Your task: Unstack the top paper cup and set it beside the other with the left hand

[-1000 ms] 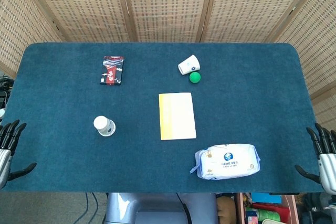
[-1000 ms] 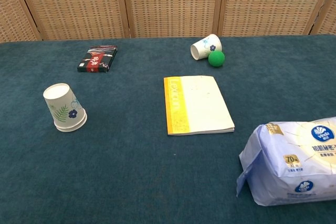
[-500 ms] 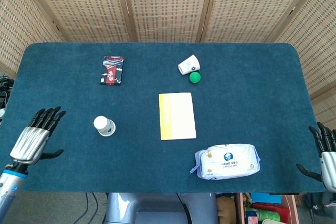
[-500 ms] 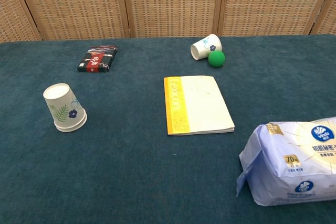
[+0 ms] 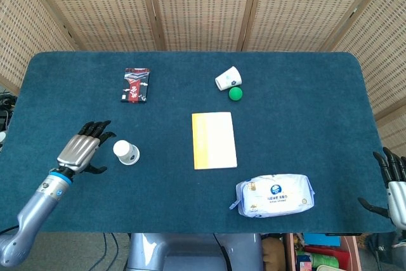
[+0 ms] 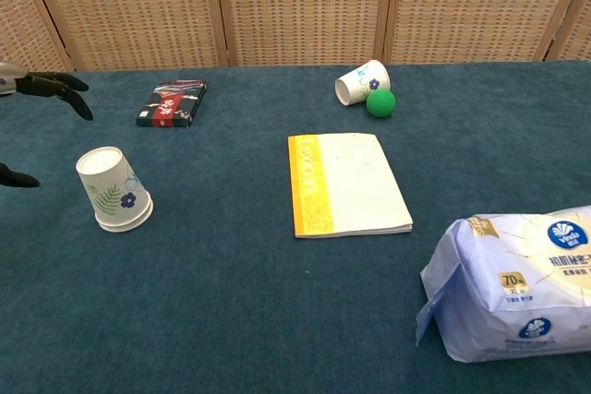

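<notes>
A white paper cup (image 5: 126,152) with a blue and green flower print stands upside down on the table's left side, also seen in the chest view as the cup (image 6: 114,189). Whether it is one cup or a stack, I cannot tell. My left hand (image 5: 81,150) hovers just left of it, open, fingers spread toward the cup and not touching it. Only the left hand's fingers, thumb and the edge of its palm show at the chest view's left edge. A second paper cup (image 5: 228,79) lies on its side at the back. My right hand (image 5: 394,187) is open at the table's front right corner.
A green ball (image 5: 235,93) rests against the tipped cup. A yellow-spined notebook (image 5: 214,139) lies mid-table, a pack of wipes (image 5: 275,195) at the front right, and a dark red-and-black packet (image 5: 135,85) at the back left. Wicker screens stand behind the blue table (image 5: 304,112).
My left hand has come in from the table's left edge and moved right, up to the upside-down cup. The right hand has sunk slightly at the right corner.
</notes>
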